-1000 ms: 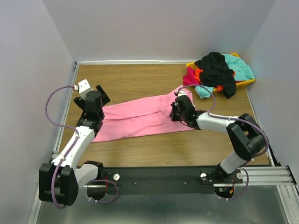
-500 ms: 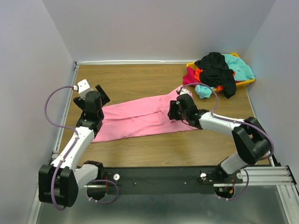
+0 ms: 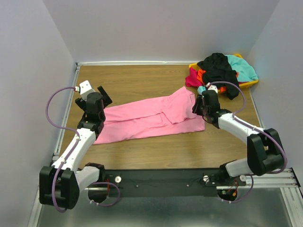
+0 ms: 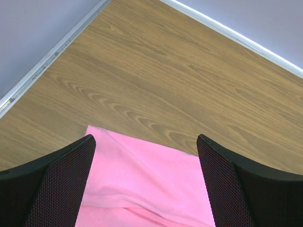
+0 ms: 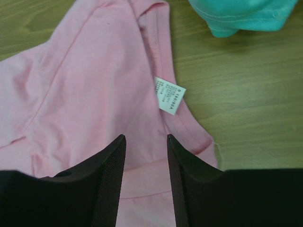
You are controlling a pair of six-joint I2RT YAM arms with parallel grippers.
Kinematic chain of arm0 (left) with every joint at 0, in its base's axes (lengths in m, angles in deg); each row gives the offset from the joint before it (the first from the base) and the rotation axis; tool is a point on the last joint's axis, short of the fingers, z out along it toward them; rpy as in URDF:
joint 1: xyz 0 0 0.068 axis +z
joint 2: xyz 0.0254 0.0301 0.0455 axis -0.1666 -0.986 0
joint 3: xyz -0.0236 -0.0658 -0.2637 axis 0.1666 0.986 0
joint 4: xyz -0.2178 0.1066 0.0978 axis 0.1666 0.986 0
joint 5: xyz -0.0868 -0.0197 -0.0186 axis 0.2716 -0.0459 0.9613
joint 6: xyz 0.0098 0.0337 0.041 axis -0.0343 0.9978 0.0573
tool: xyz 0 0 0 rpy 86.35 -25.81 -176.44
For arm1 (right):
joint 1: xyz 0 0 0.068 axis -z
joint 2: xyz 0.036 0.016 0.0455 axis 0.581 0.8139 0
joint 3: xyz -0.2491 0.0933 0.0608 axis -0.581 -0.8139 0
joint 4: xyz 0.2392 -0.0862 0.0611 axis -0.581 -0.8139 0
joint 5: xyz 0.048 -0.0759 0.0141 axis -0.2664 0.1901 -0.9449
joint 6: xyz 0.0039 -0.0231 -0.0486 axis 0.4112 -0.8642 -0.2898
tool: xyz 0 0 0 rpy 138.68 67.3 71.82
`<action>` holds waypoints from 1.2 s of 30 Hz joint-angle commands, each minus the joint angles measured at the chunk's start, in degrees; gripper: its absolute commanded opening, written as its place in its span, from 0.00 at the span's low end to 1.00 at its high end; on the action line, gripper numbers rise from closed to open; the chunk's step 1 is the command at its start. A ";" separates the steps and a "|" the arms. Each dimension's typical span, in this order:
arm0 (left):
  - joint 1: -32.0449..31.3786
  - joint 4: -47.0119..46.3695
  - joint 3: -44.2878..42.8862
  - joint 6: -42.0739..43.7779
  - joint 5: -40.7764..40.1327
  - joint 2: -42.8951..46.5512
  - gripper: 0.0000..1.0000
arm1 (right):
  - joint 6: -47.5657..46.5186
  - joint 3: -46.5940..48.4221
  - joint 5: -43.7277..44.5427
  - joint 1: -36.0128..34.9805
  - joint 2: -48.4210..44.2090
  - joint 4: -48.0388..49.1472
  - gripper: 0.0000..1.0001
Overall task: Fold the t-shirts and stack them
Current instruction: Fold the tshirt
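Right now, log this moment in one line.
left gripper open over pink t-shirt left end | right gripper open over its right end, beside white label | other t-shirts heaped in yellow bin

L arm point(image 3: 75, 144) & R arm point(image 3: 236, 125): white links, black joints, lilac cables point(image 3: 49, 106). L hand point(image 4: 146, 142), R hand point(image 5: 146, 139): black textured fingers point(image 4: 66, 175).

**Wood-grain table enclosed by plain pale walls**

A brown wood-grain table point(image 3: 142, 78) filled the middle of the scene. A plain lavender-grey back wall point(image 3: 161, 28), left wall point(image 3: 28, 94) and right wall point(image 3: 284, 56) enclosed it. A thin white strip point(image 3: 132, 63) edged the tabletop's far side. A black rail point(image 3: 161, 182) ran along the near edge, beside a dull grey metal surface point(image 3: 156, 215). The light was soft and even.
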 commanded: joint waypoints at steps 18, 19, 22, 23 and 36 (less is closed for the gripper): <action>0.31 -1.61 0.64 0.40 2.03 -0.09 0.95 | 0.07 -1.23 -2.48 2.26 7.62 -2.37 0.38; 0.31 -1.61 0.73 0.40 2.03 -0.26 0.95 | 0.07 -1.32 -3.09 2.26 7.63 -2.37 0.38; 0.31 -1.70 0.73 0.31 2.38 -0.35 0.95 | 0.16 -1.49 -3.54 2.26 7.89 -2.37 0.36; 0.31 -1.70 0.73 0.31 2.38 -0.44 0.95 | 0.25 -1.49 -3.80 2.26 7.98 -2.28 0.36; 0.31 -1.70 0.91 0.31 2.29 0.00 0.95 | 0.43 -1.41 -4.94 2.43 8.42 -2.37 0.07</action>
